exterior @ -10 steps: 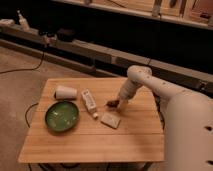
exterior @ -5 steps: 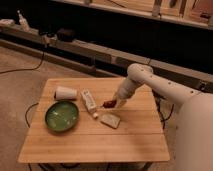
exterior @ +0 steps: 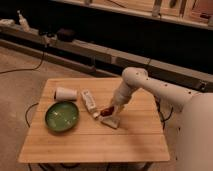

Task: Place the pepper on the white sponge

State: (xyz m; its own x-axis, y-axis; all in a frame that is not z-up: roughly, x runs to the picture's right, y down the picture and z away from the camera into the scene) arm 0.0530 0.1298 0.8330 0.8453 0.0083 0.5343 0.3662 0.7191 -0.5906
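Observation:
The small dark red pepper hangs at the tip of my gripper, which is shut on it. It sits just above the upper left edge of the white sponge, a flat cream pad near the middle of the wooden table. My white arm reaches in from the right and slopes down to the left toward the sponge. Whether the pepper touches the sponge I cannot tell.
A white tube-shaped bottle lies just left of the gripper. A white cup lies on its side at the back left, and a green bowl sits at the left. A dark shelf unit runs behind the table.
The gripper with the pepper has moved toward the sponge; the arm has swung slightly forward. Nothing else on the table has moved.

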